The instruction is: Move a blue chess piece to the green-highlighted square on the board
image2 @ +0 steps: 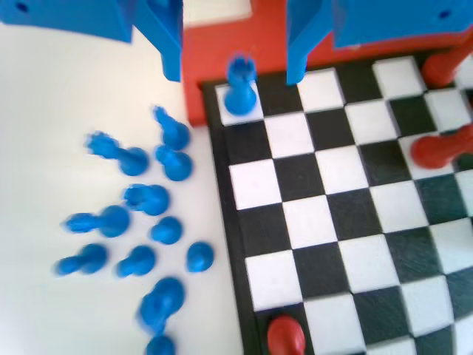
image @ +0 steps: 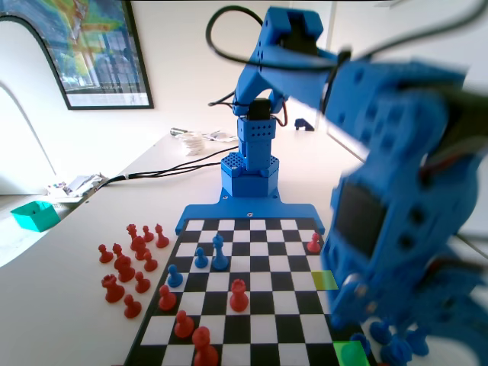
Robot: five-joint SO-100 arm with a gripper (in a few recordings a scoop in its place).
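In the wrist view my gripper (image2: 233,74) hangs open over the board's (image2: 325,222) corner, jaws partly apart and holding nothing. Between and below them a small blue piece (image2: 240,83) with a notched top stands upright on the white corner square. In the fixed view the blue arm (image: 396,213) reaches blurred over the near right corner, above the green-highlighted square (image: 352,355). I cannot tell whether that piece stands on this square. Two blue pawns (image: 200,258) (image: 174,276) and a taller blue piece (image: 219,252) stand on the board's (image: 252,328) left half.
Several blue pieces (image2: 144,222) lie on the table beside the board's left edge in the wrist view. Red pieces stand on the board (image: 239,293) (image2: 436,148) (image2: 285,336), and more red ones (image: 126,267) are on the table. A yellow-green square (image: 324,280) is near the right edge.
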